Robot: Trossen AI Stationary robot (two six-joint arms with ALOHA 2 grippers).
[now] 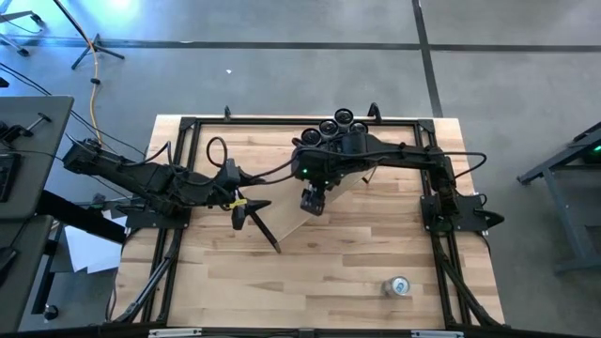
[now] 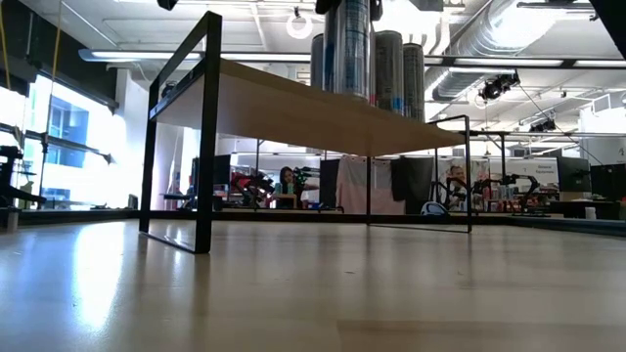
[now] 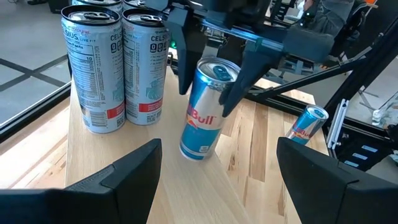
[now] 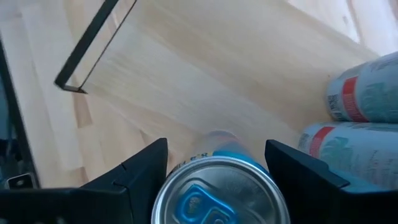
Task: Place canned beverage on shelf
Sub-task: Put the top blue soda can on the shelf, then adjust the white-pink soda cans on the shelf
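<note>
A blue-and-silver can (image 3: 203,118) leans over the pale shelf board (image 3: 124,162), with my right gripper (image 3: 208,93) shut on its upper part. From the right wrist view the can's top (image 4: 214,194) sits between the fingers. Four tall silver cans (image 3: 90,68) (image 3: 146,65) stand upright on the board beside it. The shelf (image 2: 293,108) stands on its black end brackets on the tabletop. My left gripper (image 3: 217,174) is open over the shelf's near end (image 1: 272,235), with nothing between its fingers. It does not touch the board. My right gripper pinches the blue can's side wall just below its top rim (image 3: 211,84) between its two fingers (image 3: 186,62). The fingers come from above, slanting down. The can is tilted, and its lower rim (image 3: 198,152) appears to rest on the shelf board.
Several can tops (image 1: 340,122) cluster at the shelf's far end under the right arm. Another blue can (image 1: 399,286) stands on the tabletop near the front right corner. A black frame (image 1: 183,150) runs along the table's edges. Bare tabletop lies near the front edge.
</note>
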